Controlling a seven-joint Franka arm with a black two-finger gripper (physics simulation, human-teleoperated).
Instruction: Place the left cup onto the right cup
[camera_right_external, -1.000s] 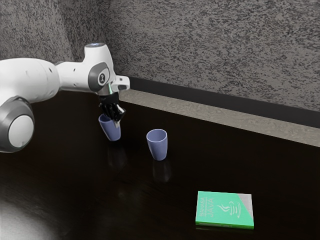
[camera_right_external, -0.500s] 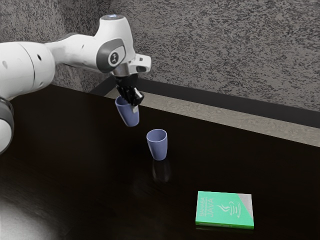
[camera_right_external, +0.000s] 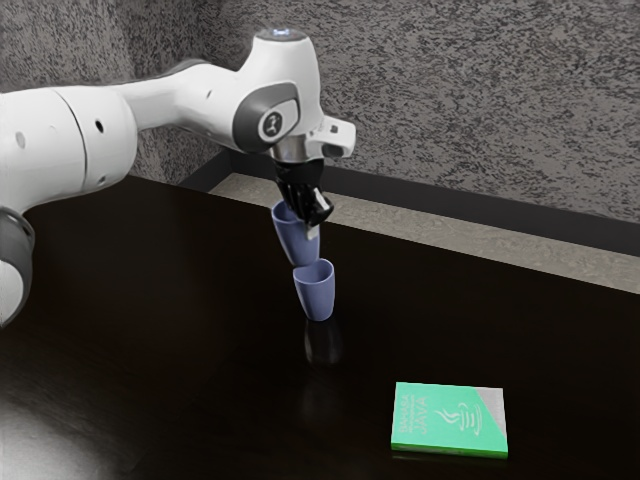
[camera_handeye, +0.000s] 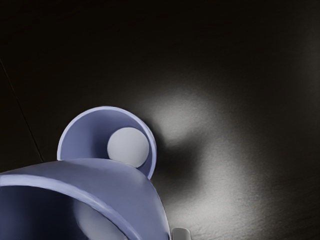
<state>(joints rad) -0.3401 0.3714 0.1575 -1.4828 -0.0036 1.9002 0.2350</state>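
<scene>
My black gripper (camera_right_external: 305, 210) is shut on the rim of a blue-violet cup (camera_right_external: 292, 240), which hangs tilted in the air. Its base sits just above and slightly to the exterior view's left of the second blue-violet cup (camera_right_external: 315, 290), which stands upright on the dark table (camera_right_external: 150, 350). In the wrist view the held cup (camera_handeye: 75, 200) looms large under my hand, and the standing cup (camera_handeye: 107, 137) shows its open mouth and pale bottom just beyond it.
A green book (camera_right_external: 450, 420) lies flat on the table toward the exterior view's lower right. A pale ledge (camera_right_external: 480, 240) and a rough grey wall run behind the table.
My arm has carried the held cup up off the table and toward the exterior view's right, from well left of the standing cup to just above it.
</scene>
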